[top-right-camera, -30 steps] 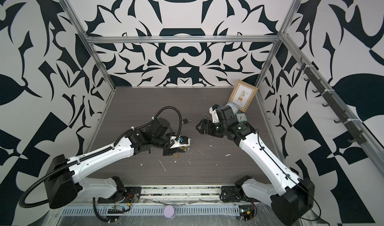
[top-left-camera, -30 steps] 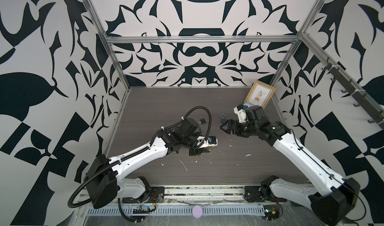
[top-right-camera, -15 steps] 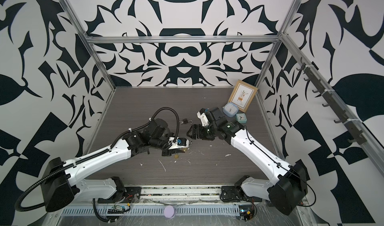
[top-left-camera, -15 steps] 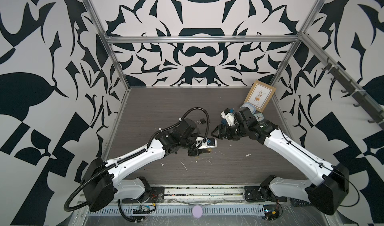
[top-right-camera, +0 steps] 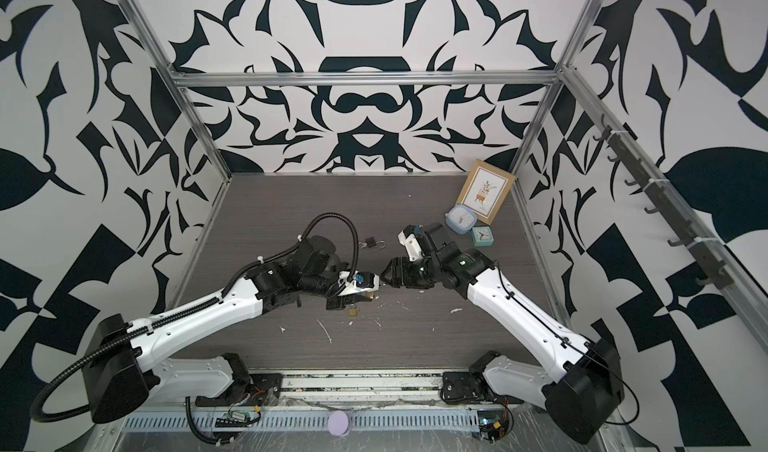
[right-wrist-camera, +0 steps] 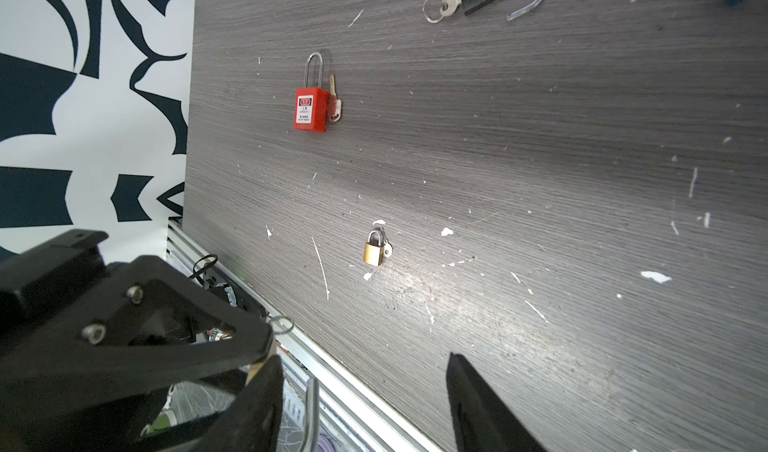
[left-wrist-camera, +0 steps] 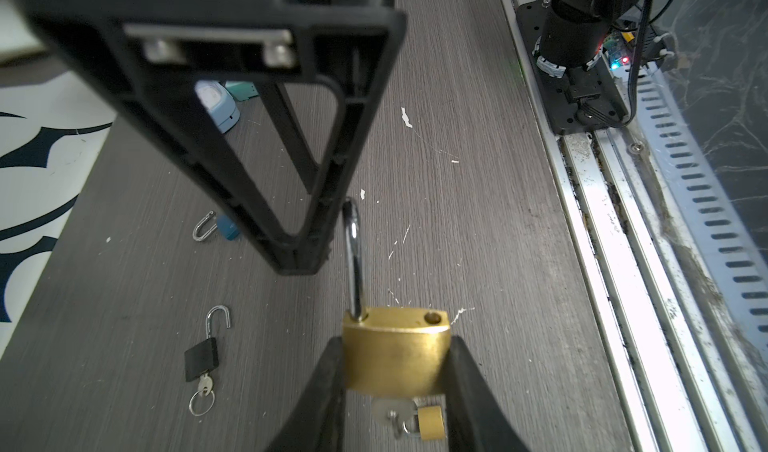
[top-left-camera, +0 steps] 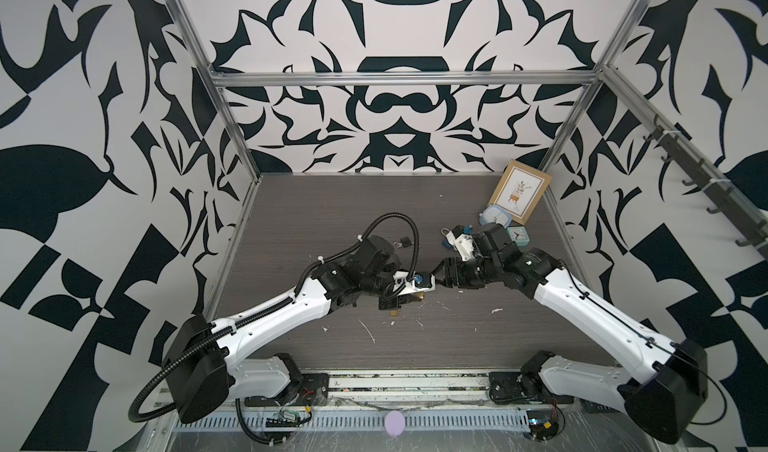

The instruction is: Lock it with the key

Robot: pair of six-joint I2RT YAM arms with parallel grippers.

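My left gripper (left-wrist-camera: 395, 344) is shut on the brass padlock (left-wrist-camera: 395, 362) and holds it above the table. Its steel shackle (left-wrist-camera: 352, 259) stands swung open, with one leg free of its hole. My right gripper (right-wrist-camera: 365, 404) is open and faces the left one; the shackle (right-wrist-camera: 312, 412) sits between its fingers, close to one fingertip (right-wrist-camera: 262, 400). In both top views the two grippers meet mid-table (top-left-camera: 432, 281) (top-right-camera: 380, 281). A wire key ring (right-wrist-camera: 280, 325) shows beside the left fingers; the key itself is hidden.
A small brass padlock (right-wrist-camera: 374, 248) with its key lies on the table below the grippers. A black padlock (top-left-camera: 403, 243) with a key, a blue padlock (left-wrist-camera: 226, 227) and a red padlock (right-wrist-camera: 309, 107) lie further off. Two clocks (top-left-camera: 494, 217) and a picture frame (top-left-camera: 519, 190) stand at the back right.
My right arm has moved a little closer to the left gripper, and its jaws have narrowed around the shackle. The left gripper has kept still with the brass padlock.
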